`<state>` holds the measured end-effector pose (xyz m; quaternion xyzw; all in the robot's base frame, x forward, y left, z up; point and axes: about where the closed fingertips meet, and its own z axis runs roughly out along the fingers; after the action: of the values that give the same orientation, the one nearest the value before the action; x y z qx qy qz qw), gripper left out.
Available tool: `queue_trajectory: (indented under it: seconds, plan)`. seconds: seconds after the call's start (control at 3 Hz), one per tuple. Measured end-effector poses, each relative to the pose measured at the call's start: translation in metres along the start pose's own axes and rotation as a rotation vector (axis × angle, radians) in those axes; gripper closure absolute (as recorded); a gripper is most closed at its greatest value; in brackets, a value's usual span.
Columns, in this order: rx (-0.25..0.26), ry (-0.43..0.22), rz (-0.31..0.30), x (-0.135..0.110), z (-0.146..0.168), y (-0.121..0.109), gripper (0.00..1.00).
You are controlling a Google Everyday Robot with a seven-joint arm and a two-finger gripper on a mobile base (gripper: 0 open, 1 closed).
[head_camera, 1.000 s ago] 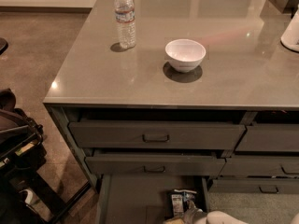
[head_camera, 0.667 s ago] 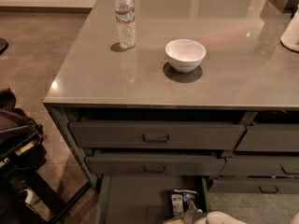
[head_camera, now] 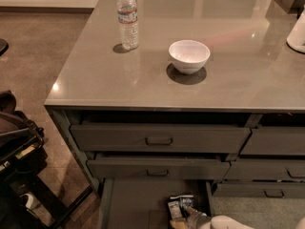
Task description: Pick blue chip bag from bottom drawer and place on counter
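The blue chip bag (head_camera: 179,205) lies on the floor of the open bottom drawer (head_camera: 133,199), near its right side, with white panels showing. My gripper (head_camera: 189,219) is at the bottom edge of the view, right at the near end of the bag, with the white arm (head_camera: 231,222) behind it. The bag's lower end is hidden by the gripper. The grey counter (head_camera: 228,75) spreads above the drawers.
A white bowl (head_camera: 189,56) and a water bottle (head_camera: 128,19) stand on the counter, with a white object (head_camera: 298,32) at its right edge. Two handled drawers (head_camera: 158,138) sit partly open above the bottom one. Dark equipment (head_camera: 16,151) stands on the floor at left.
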<state>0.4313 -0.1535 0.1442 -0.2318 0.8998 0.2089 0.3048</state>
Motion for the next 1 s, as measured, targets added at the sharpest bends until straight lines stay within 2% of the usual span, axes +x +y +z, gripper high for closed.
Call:
queue_trajectory:
  seconds: [1.0]
  plan:
    - [0.0, 0.0, 0.0, 0.0, 0.0001, 0.0001, 0.98]
